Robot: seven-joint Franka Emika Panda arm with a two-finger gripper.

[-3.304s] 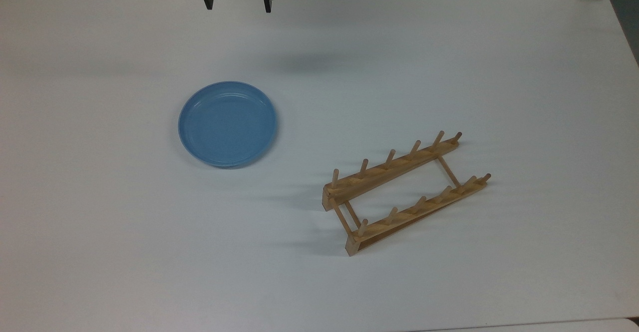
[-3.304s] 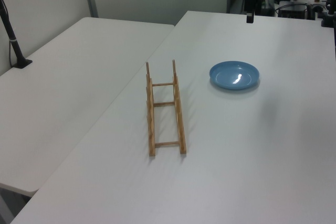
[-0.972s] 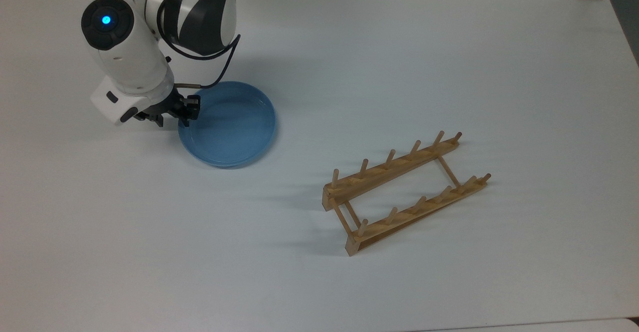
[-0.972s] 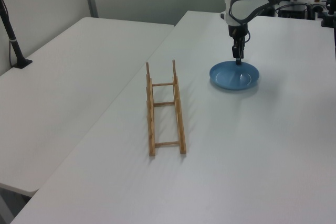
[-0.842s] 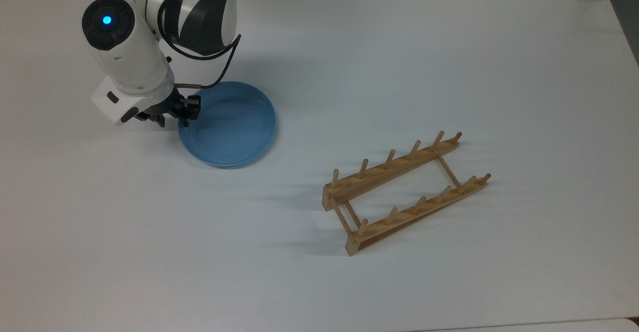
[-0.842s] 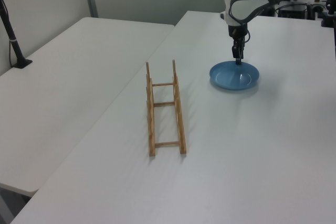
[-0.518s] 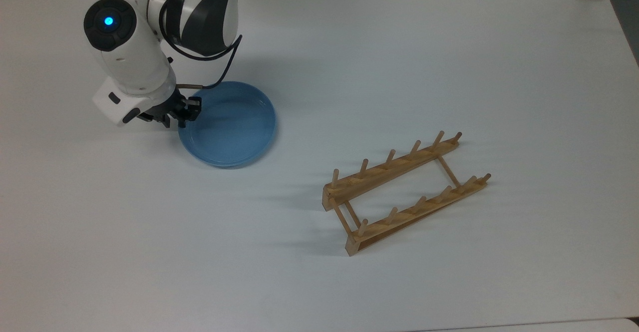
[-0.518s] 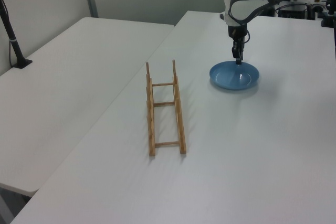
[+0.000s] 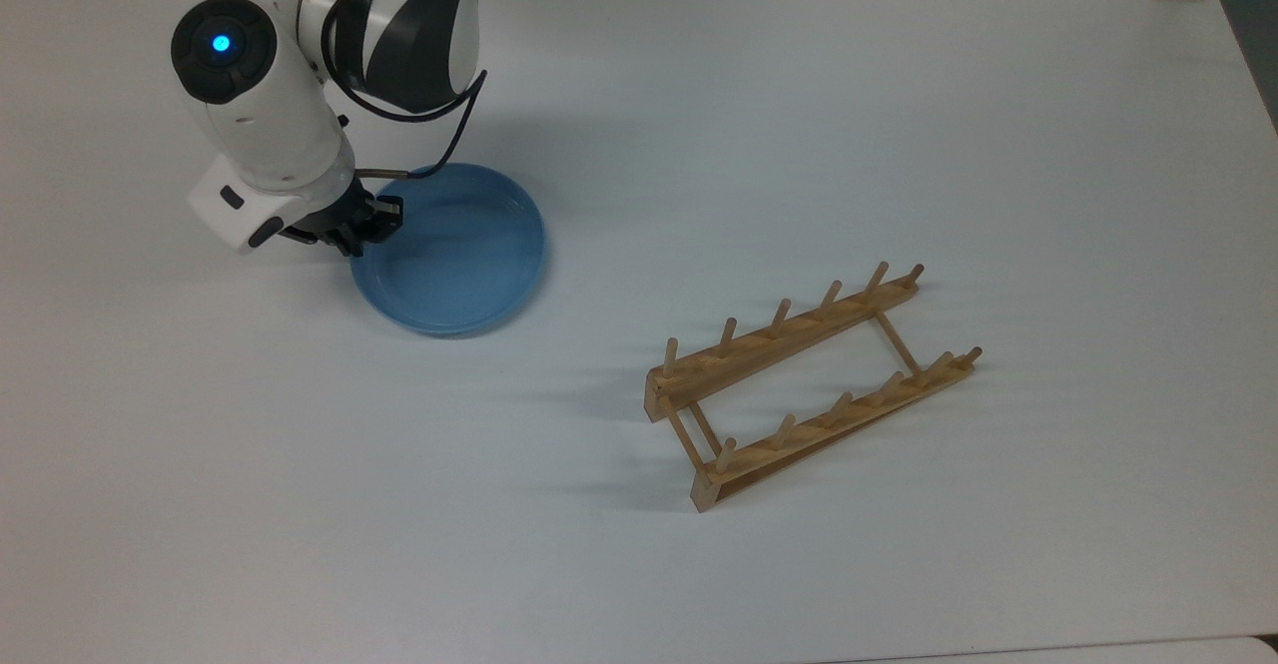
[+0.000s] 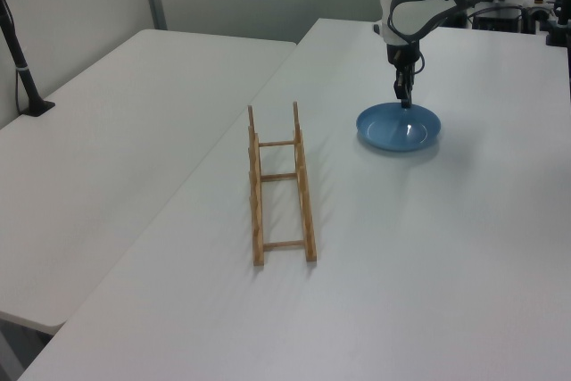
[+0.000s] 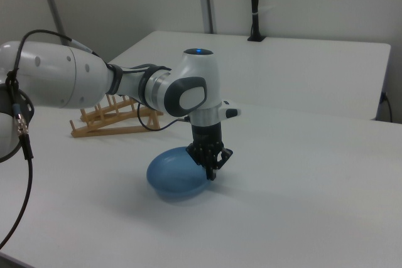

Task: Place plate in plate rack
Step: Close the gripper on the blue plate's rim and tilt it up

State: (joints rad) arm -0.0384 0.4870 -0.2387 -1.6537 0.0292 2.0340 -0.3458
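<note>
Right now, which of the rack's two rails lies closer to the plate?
The upper rail in the top view. It is the plate rack's rail facing the plate, which the tool grips at its rim; the other rail sits behind it.

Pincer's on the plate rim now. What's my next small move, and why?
Probably lift straight up a little. The pincer looks clamped on the plate rim, and in the right view that edge seems barely raised. The plate rack stands apart, so clear the table first.

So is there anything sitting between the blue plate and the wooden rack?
No. In the top view, only bare white table lies between the blue plate and the wooden plate rack.
</note>
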